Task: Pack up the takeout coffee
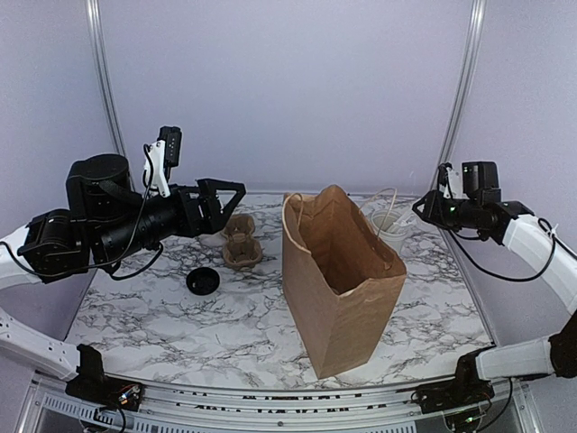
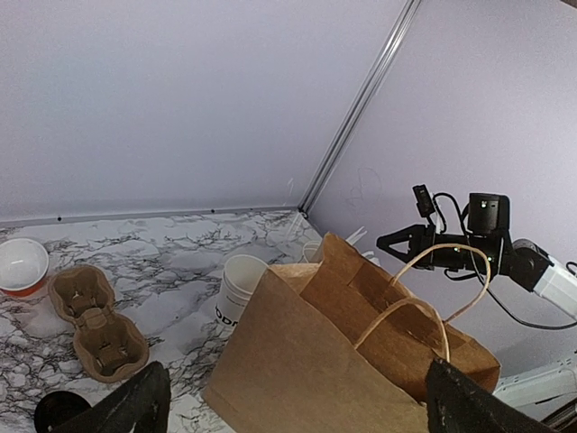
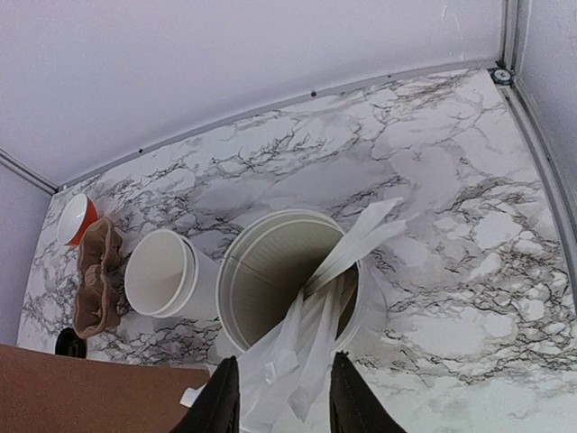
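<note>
On the bench [image 1: 162,316] the paper bag [image 1: 347,307] stands open; no lidded coffee shows in any view. The left tool [image 1: 236,198] gapes wide; the right tool [image 3: 284,397] sits narrow around wrapped sticks [image 3: 347,253] in the tumbler [image 3: 270,262], grip unclear. Pulling them could topple it.

Bright, even, diffuse light casts soft shadows on the marble table [image 1: 180,316]; all views fairly sharp.

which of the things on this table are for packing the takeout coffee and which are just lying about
For the job: black lid (whether a cup sits under it is unclear); brown paper bag; probably the cardboard carrier.

Lying about: lidless white cup; red-sided cup; frosted tumbler of wrapped sticks, though the right tool straddles those.
</note>
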`<state>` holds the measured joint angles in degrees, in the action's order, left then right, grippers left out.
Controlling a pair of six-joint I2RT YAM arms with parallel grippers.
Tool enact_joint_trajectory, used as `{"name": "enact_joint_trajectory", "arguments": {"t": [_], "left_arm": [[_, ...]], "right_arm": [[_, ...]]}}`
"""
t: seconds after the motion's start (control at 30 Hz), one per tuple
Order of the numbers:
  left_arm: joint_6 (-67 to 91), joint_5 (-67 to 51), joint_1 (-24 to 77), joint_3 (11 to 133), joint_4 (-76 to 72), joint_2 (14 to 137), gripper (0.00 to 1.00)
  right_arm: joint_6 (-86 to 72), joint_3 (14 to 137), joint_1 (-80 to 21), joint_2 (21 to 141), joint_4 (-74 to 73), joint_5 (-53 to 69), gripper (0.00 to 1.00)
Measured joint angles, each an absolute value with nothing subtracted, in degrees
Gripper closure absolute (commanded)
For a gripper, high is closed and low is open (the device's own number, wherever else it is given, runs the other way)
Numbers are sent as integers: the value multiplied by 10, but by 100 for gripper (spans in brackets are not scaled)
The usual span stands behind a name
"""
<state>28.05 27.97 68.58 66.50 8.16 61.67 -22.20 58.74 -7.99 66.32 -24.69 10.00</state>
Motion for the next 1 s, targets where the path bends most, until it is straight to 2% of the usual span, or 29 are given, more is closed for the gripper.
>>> {"name": "enact_joint_trajectory", "arguments": {"t": [0.63,1.0], "left_arm": [[282,269,679,665,81,617,1],[286,261,676,665,82,618,1]], "right_arm": [[-193,572,-80,646,-280,101,77],[-180,567,-80,658,-284,100,78]]}}
